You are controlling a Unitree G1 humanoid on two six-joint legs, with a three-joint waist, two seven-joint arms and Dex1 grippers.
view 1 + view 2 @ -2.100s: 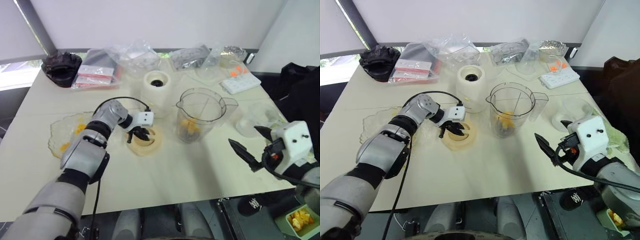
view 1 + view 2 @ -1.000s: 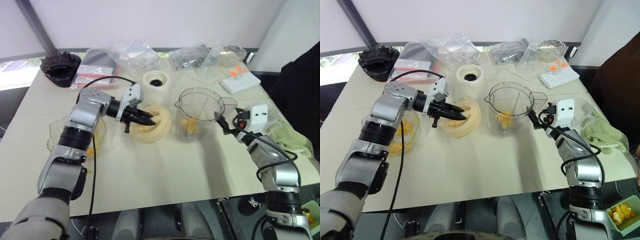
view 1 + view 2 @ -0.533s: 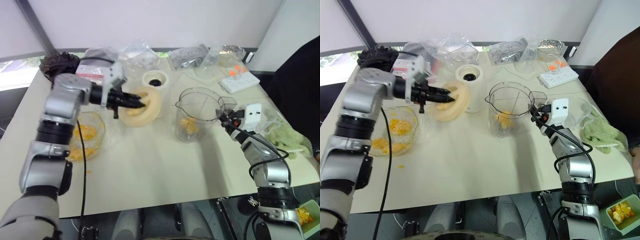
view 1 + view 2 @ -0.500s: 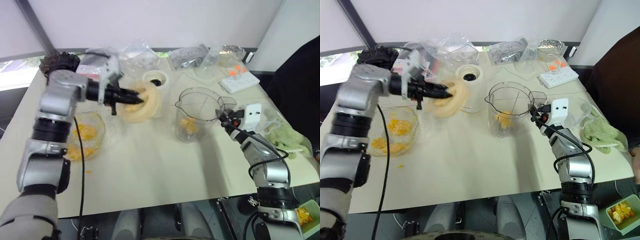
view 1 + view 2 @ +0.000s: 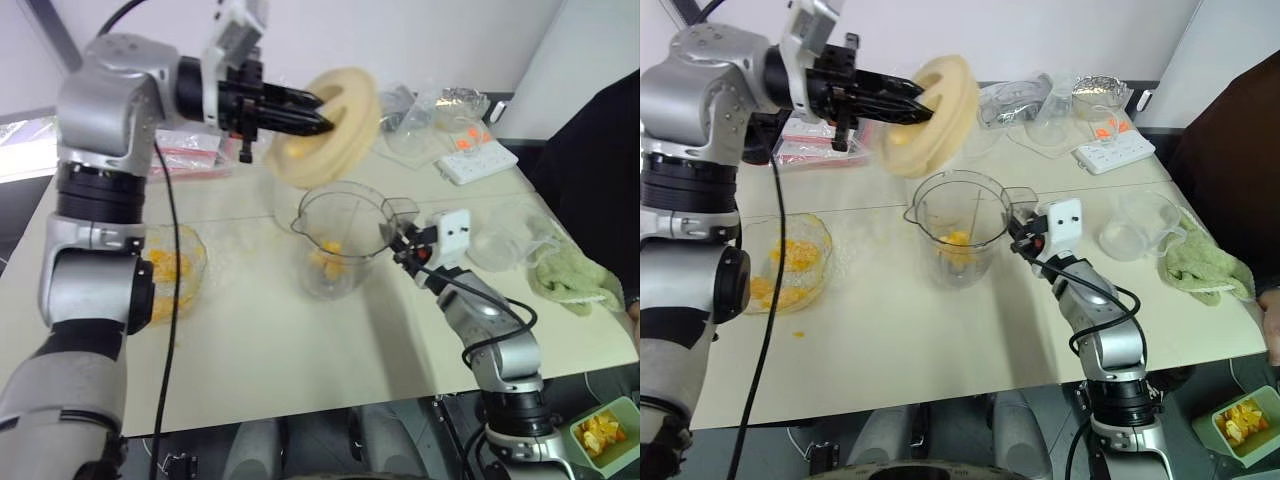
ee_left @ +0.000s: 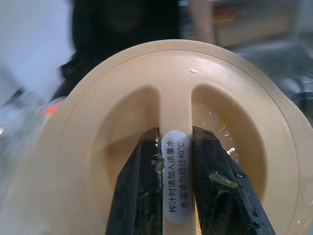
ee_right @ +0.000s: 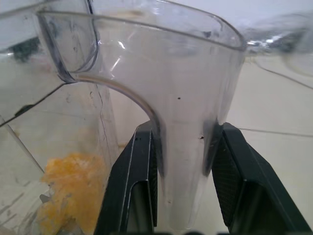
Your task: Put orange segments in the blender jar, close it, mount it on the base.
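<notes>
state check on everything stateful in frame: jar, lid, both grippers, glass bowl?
blender jar: upright on table, lid off, orange segments at bottom.
lid: held in the air above the jar, tilted.
left gripper: shut on the lid's grip rib.
right gripper: shut on the jar's handle.
glass bowl: on table, orange pieces inside.

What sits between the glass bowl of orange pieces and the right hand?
The blender jar stands between them, seen in the right eye view: glass bowl to its left, right hand clamped on its handle at the other side.
</notes>
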